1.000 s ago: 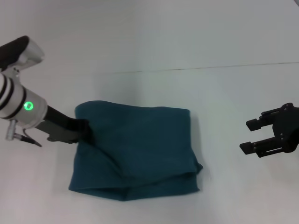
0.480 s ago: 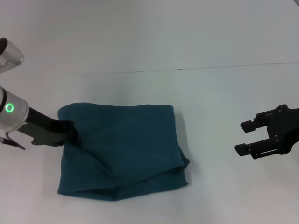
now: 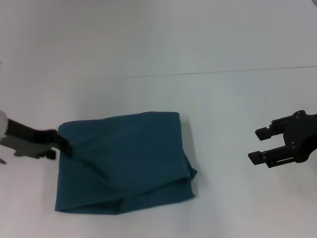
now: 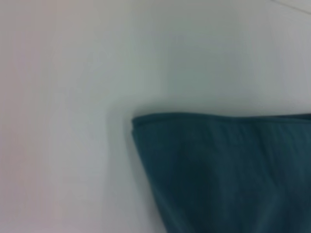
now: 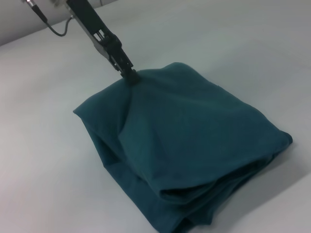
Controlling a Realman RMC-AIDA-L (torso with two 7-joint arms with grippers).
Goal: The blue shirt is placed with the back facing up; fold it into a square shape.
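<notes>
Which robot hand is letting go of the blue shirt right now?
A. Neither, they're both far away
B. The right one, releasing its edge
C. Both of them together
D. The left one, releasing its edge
D: the left gripper is letting go of the left edge of the folded blue shirt, while the right gripper hangs open off to the right, apart from the cloth.
</notes>
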